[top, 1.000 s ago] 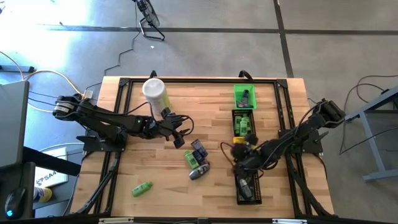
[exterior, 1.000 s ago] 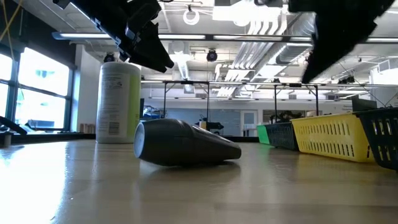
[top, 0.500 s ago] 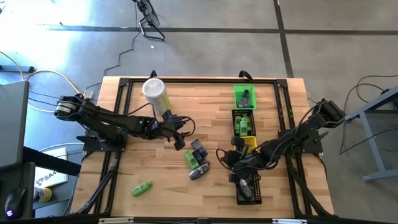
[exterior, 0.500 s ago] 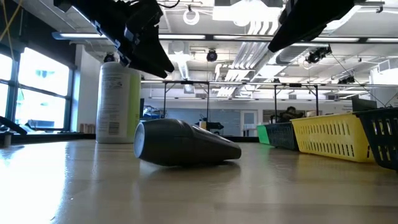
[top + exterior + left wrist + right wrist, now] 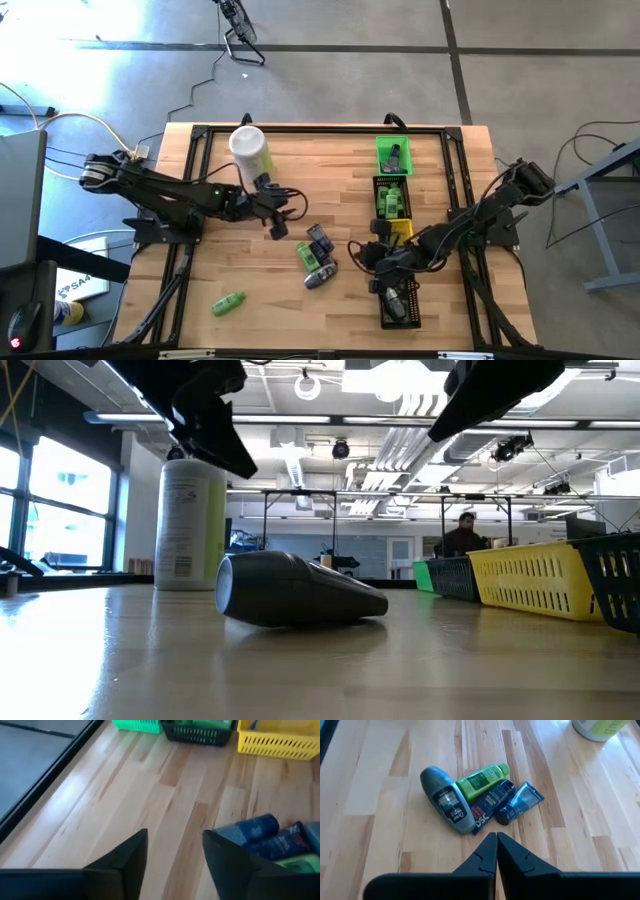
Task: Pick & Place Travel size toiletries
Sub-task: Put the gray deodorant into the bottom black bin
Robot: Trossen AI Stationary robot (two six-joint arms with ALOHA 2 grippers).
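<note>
Jaws: right gripper (image 5: 496, 845) pressed together, nothing between them. It hangs above the counter (image 5: 250, 320) just beside the black bin (image 5: 397, 303), nose toward the middle cluster. Left gripper (image 5: 175, 851) jaws apart, nothing between them; it hangs over bare counter near the big pale canister (image 5: 249, 150), with the cluster just beyond its tips.

Where the toiletries sit, from the high view:
- Middle cluster, all touching or nearly so: grey bottle (image 5: 448, 801), green bottle (image 5: 481, 778), dark blue tube (image 5: 489, 806), smaller blue tube (image 5: 519, 802). All lying flat on the counter.
- One stray green bottle (image 5: 229, 303) near the front-left corner, well apart from everything else.
- Bins on the right already hold items: a dark one in the green bin (image 5: 392, 155), green bottles in the next black bin (image 5: 392, 196), dark bits in the black bin by my right arm. Yellow bin (image 5: 400, 229) mostly hidden under the arm; can't tell what's in it.

My read: partway through. Several pieces binned, five still loose. Neither arm carries anything, so I judge we're between picks. Cluster is the obvious next target; the packed items mean I'd want to take an outer one first, likely the grey bottle. Stray green one is a left-arm job.
</note>
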